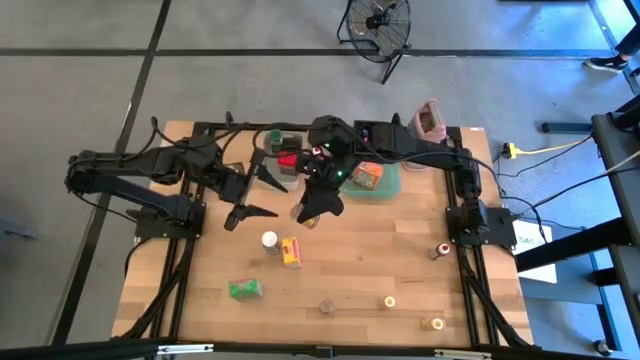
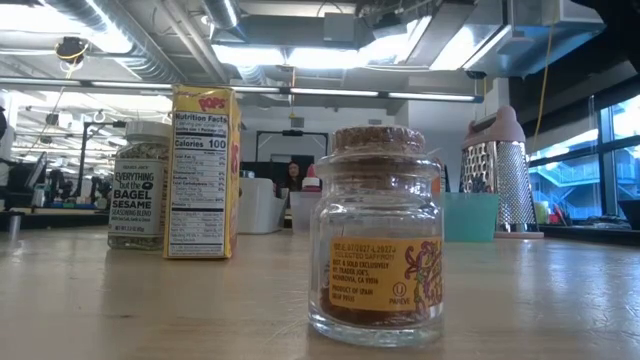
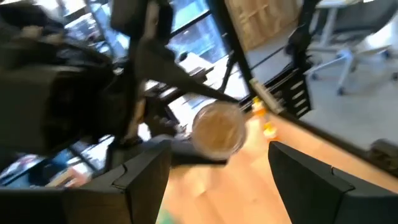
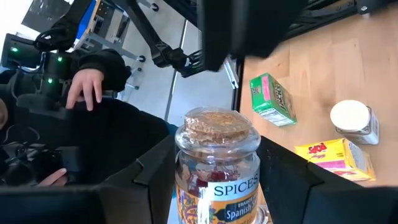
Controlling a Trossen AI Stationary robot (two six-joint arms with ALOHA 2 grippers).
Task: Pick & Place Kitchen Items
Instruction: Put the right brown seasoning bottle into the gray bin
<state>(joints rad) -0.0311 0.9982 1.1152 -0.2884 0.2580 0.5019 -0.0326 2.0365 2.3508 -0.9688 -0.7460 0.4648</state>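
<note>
1. Right tool [image 4: 214, 186] is closed on a cork-topped glass spice jar [image 4: 217, 165], carried above the wooden surface [image 1: 360, 260] centre.
2. Left tool [image 1: 255, 195] hangs open, empty, nearby.
3. Yellow box [image 1: 291, 252], green box [image 1: 244, 289] and small jars lie unplaced along the surface's near edge; most work remains.

Left arm reaches in from the table's left side; left gripper [image 1: 248, 200] hangs mid-table, fingers spread wide, holding nothing. Right arm stretches across from the right; right gripper [image 1: 318, 212] is clamped on a spice jar [image 4: 217, 168], close beside the left.
</note>
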